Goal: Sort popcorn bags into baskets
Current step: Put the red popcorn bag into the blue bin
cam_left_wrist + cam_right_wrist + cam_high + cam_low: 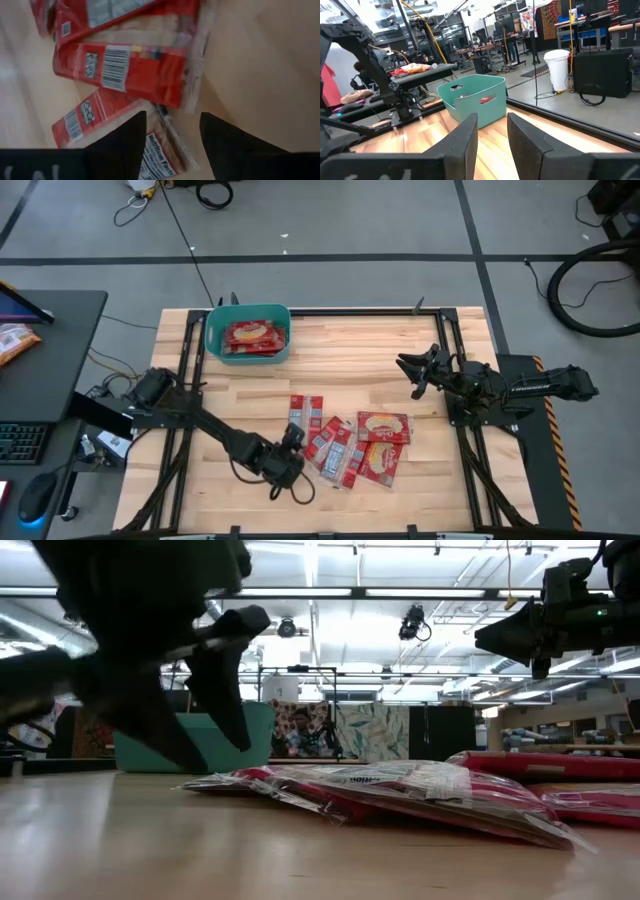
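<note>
Several red popcorn bags lie flat in an overlapping pile on the wooden table, right of centre near the front; they also show in the low view. More red bags lie in the teal basket at the far left. My left gripper is open, low over the pile's left edge. In the left wrist view its fingers stand on either side of one bag's clear edge seam. My right gripper is open and empty, raised over the table's right part.
A dark desk stands left of the table with an orange packet and a keyboard on it. Black frame rails run along the table's sides. Bare wood lies between the basket and the pile.
</note>
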You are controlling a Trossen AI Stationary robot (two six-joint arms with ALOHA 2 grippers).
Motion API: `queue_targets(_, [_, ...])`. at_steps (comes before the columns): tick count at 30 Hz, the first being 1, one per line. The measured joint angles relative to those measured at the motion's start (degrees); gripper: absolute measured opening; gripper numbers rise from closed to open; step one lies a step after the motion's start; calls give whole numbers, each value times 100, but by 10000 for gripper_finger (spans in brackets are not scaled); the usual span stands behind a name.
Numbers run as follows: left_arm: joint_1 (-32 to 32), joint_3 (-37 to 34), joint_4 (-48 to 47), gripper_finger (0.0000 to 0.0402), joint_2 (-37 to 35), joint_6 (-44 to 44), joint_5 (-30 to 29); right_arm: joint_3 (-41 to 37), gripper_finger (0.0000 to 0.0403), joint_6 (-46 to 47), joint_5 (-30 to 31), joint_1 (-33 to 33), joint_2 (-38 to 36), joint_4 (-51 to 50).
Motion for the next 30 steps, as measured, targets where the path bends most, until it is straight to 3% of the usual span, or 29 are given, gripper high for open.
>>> queue_targets(8, [-4,4,349,209,399,521,-560,0,110,0,0,0,1,0])
queue_targets(20, [120,0,1009,177,498,1519,-367,0,110,0,0,-1,0,2])
queue_targets(24, [119,2,1146,142,595,1496,-377,0,110,0,0,-1,0,-2])
queue_targets(30, [161,4,1098,43,614,632,-602,0,110,0,2,1,0,41])
